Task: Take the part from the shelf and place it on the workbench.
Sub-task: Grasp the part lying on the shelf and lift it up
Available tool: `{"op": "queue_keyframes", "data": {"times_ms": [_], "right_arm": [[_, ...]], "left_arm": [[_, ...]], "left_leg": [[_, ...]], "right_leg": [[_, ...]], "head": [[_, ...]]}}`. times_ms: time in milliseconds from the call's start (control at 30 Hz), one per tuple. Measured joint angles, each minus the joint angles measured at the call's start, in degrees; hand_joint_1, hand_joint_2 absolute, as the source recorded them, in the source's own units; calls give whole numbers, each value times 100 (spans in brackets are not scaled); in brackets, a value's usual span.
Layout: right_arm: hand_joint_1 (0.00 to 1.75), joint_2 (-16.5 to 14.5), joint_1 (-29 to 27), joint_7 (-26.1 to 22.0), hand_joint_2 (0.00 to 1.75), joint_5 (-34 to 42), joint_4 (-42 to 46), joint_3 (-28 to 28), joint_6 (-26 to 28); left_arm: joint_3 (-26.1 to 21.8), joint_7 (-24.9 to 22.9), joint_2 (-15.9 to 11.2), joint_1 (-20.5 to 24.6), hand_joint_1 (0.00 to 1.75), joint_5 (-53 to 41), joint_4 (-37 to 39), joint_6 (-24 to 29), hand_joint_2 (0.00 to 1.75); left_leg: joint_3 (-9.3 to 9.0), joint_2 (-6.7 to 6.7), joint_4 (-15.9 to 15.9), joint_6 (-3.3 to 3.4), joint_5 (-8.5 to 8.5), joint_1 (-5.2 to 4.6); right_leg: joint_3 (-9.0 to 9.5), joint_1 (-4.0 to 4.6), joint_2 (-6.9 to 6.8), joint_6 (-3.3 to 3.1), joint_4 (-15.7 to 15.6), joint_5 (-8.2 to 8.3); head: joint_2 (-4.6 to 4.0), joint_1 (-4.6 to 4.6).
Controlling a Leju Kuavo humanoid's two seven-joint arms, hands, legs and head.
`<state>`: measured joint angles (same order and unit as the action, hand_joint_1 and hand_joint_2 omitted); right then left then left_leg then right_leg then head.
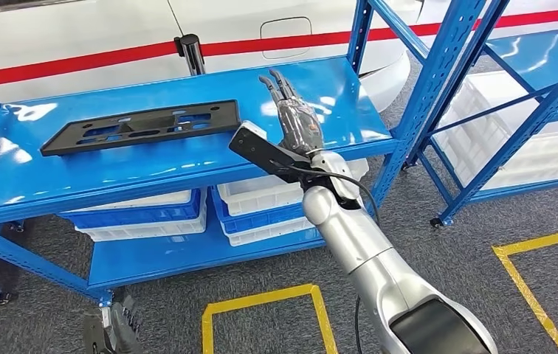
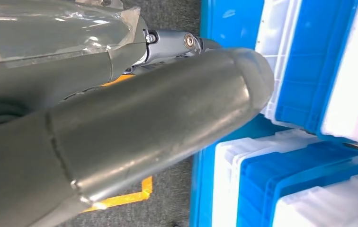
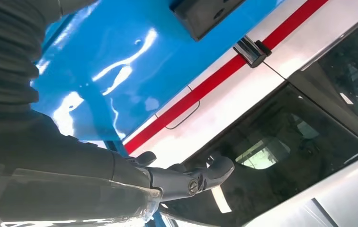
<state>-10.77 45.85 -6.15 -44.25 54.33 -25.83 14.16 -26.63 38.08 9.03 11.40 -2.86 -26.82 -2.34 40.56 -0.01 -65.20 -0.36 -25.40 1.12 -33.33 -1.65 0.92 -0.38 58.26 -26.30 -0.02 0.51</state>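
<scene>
A long flat black part (image 1: pixel 142 127) with several cut-outs lies on the top board of the blue shelf (image 1: pixel 32 177), left of centre. My right hand (image 1: pixel 291 110) is stretched out flat above the same board, to the right of the part and apart from it, holding nothing. The right wrist view catches a corner of the black part (image 3: pixel 205 14) on the glossy blue board, with my fingers (image 3: pixel 205 175) reaching past it. My left hand (image 1: pixel 114 328) hangs low by the floor near the shelf's front foot; its thick grey thumb (image 2: pixel 144 127) looms large and nothing shows in its grasp.
White and blue bins (image 1: pixel 261 203) are stacked on the lower shelf. A second blue rack (image 1: pixel 497 110) with white bins stands to the right. A white car and a red barrier belt stand behind the shelf. Yellow floor tape (image 1: pixel 261 299) marks the grey carpet.
</scene>
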Motion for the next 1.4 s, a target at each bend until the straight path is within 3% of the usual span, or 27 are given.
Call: {"op": "queue_keyframes", "data": {"times_ms": [33, 100, 167, 233, 300, 367, 400, 433, 500, 533, 600, 633, 700, 767, 867, 933, 967, 1033, 1067, 1100, 1167, 1233, 1300, 1400], "right_arm": [[0, -23, 24, -11, 175, 3, -18, 0, 1], [0, -67, 83, -37, 175, 13, -61, 1, 9], [0, -94, 114, -70, 175, 17, -101, 1, 21], [0, -106, 123, -93, 175, 11, -136, 2, 27], [0, -110, 125, -98, 175, -16, -174, -1, 27], [0, -115, 89, -91, 175, -68, -228, -9, 25], [0, -124, 61, -85, 175, -98, -261, -16, 23], [0, -142, 36, -81, 175, -129, -298, -25, 20], [0, -218, 16, -78, 175, -190, -377, -51, 11], [0, -271, 20, -81, 175, -218, -426, -73, 4], [0, -393, 36, -90, 175, -265, -538, -136, -31], [0, -463, 44, -97, 175, -284, -595, -172, -55], [0, -609, 64, -108, 175, -300, -673, -244, -99], [0, -753, 120, -113, 175, -243, -730, -355, -135], [0, -855, 178, -80, 175, -81, -806, -630, -179], [0, -859, 175, -46, 175, -6, -856, -795, -183], [0, -860, 178, -34, 175, 33, -880, -859, -185], [0, -861, 200, -17, 175, 130, -929, -995, -188], [0, -861, 213, -12, 175, 181, -959, -1071, -190], [0, -861, 221, -1, 175, 225, -990, -1152, -189], [0, -861, 216, 17, 175, 293, -1036, -1306, -188], [0, -861, 203, 28, 175, 363, -1055, -1460, -195], [0, -860, 181, 48, 175, 468, -1055, -1649, -227], [0, -857, 15, 148, 175, 636, -1008, -2034, -271]], "left_arm": [[1, 10, -8, 11, 0, 46, 10, 1, 0], [1, 35, -18, 36, 0, 133, 31, -7, 0], [1, 64, -21, 47, 0, 200, 43, -15, 0], [2, 85, -18, 54, 0, 241, 49, -16, 0], [2, 97, -17, 71, 0, 278, 50, -9, 0], [0, 101, -18, 77, 0, 329, 55, 3, 0], [-1, 102, -19, 76, 0, 360, 61, 11, 0], [-1, 102, -20, 76, 0, 398, 67, 26, 0], [-5, 103, -25, 83, 0, 485, 74, 58, 0], [-8, 103, -30, 90, 0, 529, 77, 75, 0], [-25, 113, -45, 101, 0, 606, 82, 103, 0], [-41, 121, -55, 102, 0, 642, 85, 115, 0], [-81, 135, -80, 94, 0, 704, 92, 127, 0], [-111, 138, -113, 86, 0, 761, 116, 119, 0], [-177, 121, -170, 27, 0, 821, 204, 84, 0], [-222, 105, -200, -35, 0, 838, 259, 73, 0], [-236, 92, -217, -55, 0, 840, 283, 83, 0], [-253, 13, -256, -73, 0, 833, 347, 134, 0], [-263, -61, -279, -80, 0, 828, 398, 170, 0], [-275, -138, -300, -96, 0, 824, 448, 199, 0], [-314, -320, -330, -144, 0, 820, 547, 266, 0], [-367, -724, -355, -189, 0, 832, 674, 373, 0], [-455, -1379, -399, -242, 0, 911, 847, 460, 0], [-638, -1970, -451, -436, 0, 1040, 1058, 472, 0]], "left_leg": [[-127, 9, 337, 26, 126, -11], [-290, 13, 676, 104, 163, -43], [-379, 1, 727, 199, 133, -64], [-480, -9, 767, 269, 156, -65], [-549, -18, 773, 320, 135, -75], [-593, -31, 771, 356, 81, -96], [-626, -40, 770, 363, 45, -105], [-671, -50, 769, 360, 6, -116], [-777, -60, 771, 339, -83, -132], [-831, -61, 768, 318, -130, -145], [-894, -56, 755, 258, -213, -159], [-918, -54, 730, 228, -238, -163], [-917, -43, 634, 174, -270, -142], [-721, -31, 273, 106, -310, -104], [-49, -23, -638, -23, -559, -38], [215, -16, -743, -76, -579, 2], [207, -14, -528, -86, -420, 19], [5, 1, 201, -65, 93, 28], [-101, 11, 476, -33, 208, 19], [-175, 18, 638, 7, 242, 0], [-273, -1, 707, 115, 147, -34], [-432, -17, 770, 208, 223, -30], [-559, -11, 781, 258, 228, -21], [-612, -14, 776, 286, 139, -33]], "right_leg": [[37, 8, 8, 23, -1, -32], [76, 33, 20, 94, -4, -67], [107, 72, 19, 173, 23, -77], [48, 94, 0, 208, 219, -161], [-260, 91, -20, 179, 764, -364], [-699, 95, -23, 139, 1390, -538], [-846, 98, -23, 142, 1514, -534], [-895, 103, -23, 174, 1433, -434], [-719, 110, -27, 254, 761, -5], [-606, 122, -31, 253, 400, 165], [-439, 149, -40, 149, 24, 268], [-405, 161, -38, 66, 7, 233], [-306, 134, -25, -33, -13, 252], [-197, 107, -16, -115, -33, 208], [-56, 110, -15, -187, -39, 79], [65, 109, -10, -182, -39, -24], [139, 107, -9, -171, -39, -79], [296, 108, -13, -134, -44, -194], [359, 115, -10, -105, -49, -249], [408, 122, -7, -69, -63, -301], [489, 151, 3, 24, -22, -327], [513, 163, -9, 103, 139, -379], [314, 150, -22, 118, 554, -553], [-303, 141, -25, 49, 1377, -898]], "head": [[0, 1], [0, 7], [0, 5], [0, -1], [1, -7], [1, -16], [1, -20], [1, -22], [1, -25], [0, -21], [0, -21], [0, -20], [1, -19], [1, -2], [0, 14], [0, 14], [1, 14], [1, 14], [1, 15], [0, 16], [1, 16], [1, 14], [1, 1], [1, -13]]}}
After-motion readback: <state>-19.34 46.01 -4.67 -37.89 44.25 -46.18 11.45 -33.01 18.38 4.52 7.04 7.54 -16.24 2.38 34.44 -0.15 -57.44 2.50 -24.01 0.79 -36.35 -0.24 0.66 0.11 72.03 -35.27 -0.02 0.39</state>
